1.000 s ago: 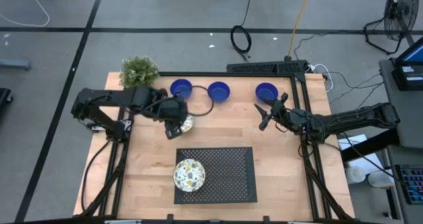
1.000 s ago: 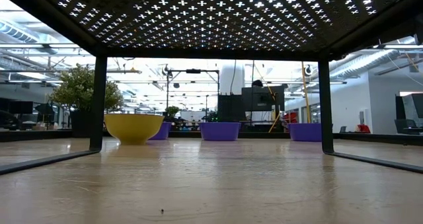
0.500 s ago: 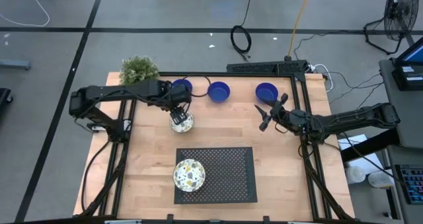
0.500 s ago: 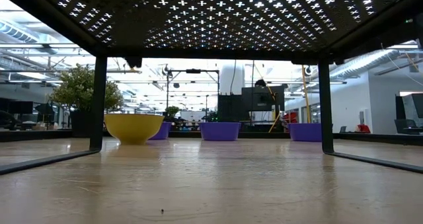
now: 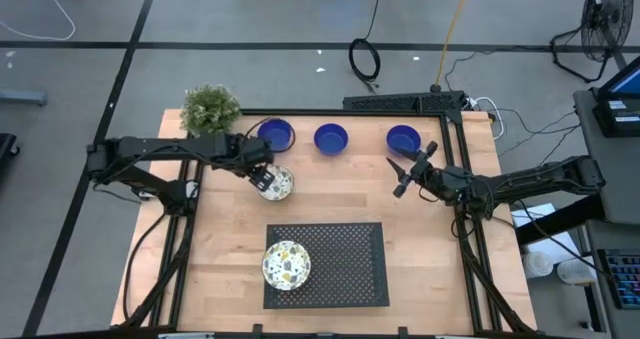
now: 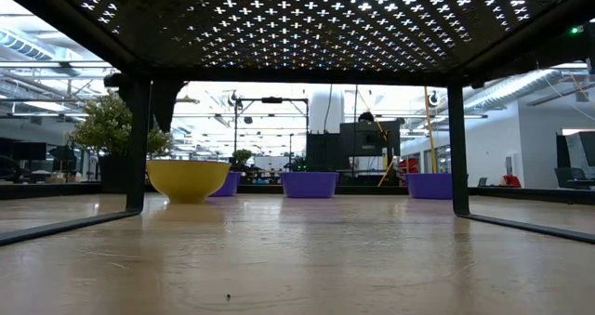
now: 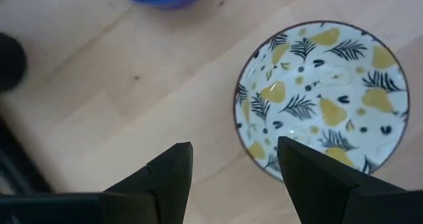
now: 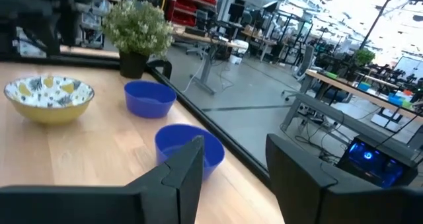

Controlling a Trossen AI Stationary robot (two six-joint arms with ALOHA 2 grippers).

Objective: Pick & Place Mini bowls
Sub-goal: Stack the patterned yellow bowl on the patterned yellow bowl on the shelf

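since the earlier frame the left pincer [image 5: 262, 176] has come down, open and empty, beside the speckled bowl [image 5: 279, 185] near the bench's far edge. right pincer [image 5: 402, 175] idle, open. next: regrasp the rim squarely.

A light wooden bench [image 5: 330, 199] carries three blue bowls in a row along its far edge: one [image 5: 276, 133] towards the left, one [image 5: 330, 137] midway, one [image 5: 402, 137] towards the right. A potted plant [image 5: 210, 108] stands at the far left corner. A speckled white bowl [image 5: 281, 184] sits just in front of the left blue one. A black perforated rack [image 5: 340, 264] stands at the near edge, with another speckled bowl [image 5: 286, 265] at its left end.
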